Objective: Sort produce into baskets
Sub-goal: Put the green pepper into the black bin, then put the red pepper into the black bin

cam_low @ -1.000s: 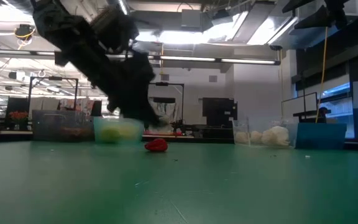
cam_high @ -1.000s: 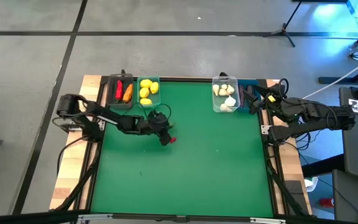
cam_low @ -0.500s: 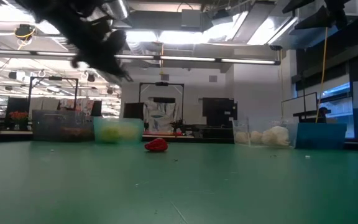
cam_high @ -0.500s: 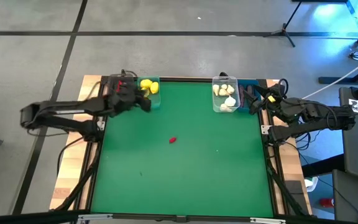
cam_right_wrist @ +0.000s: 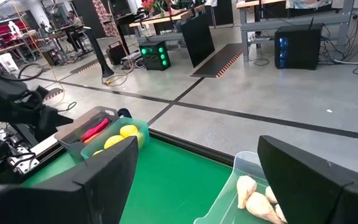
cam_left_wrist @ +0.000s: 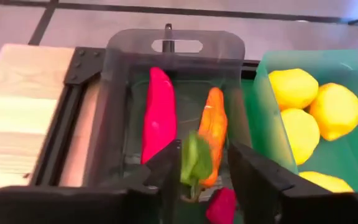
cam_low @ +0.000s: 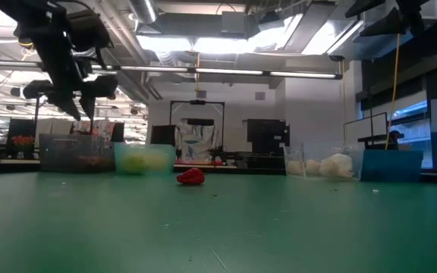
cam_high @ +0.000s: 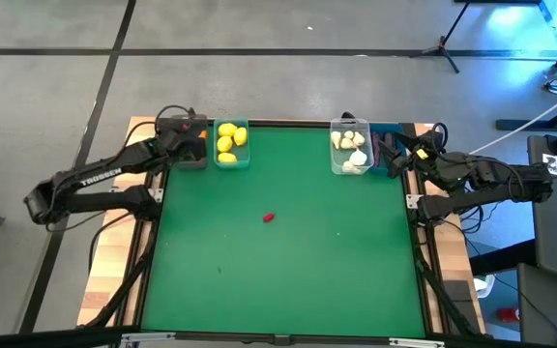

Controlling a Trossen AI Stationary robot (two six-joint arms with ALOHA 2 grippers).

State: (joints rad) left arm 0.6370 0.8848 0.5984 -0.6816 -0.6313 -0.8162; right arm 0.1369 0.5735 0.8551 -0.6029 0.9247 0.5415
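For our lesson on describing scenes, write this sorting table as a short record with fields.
left gripper: open above the smoky translucent bin, small green pepper between its fingers
smoky bin contents: long red pepper, orange carrot
teal bin: yellow lemons
clear bin: white garlic bulbs
green mat: one small red berry
right gripper: open, waiting by the blue bin

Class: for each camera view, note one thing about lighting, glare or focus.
High view: bright bluish glare at the upper right corner; the green table is evenly lit. Low view: ceiling lights blow out; the red piece looks soft. Left wrist view: the near fingers blur; the lemons are sharp.
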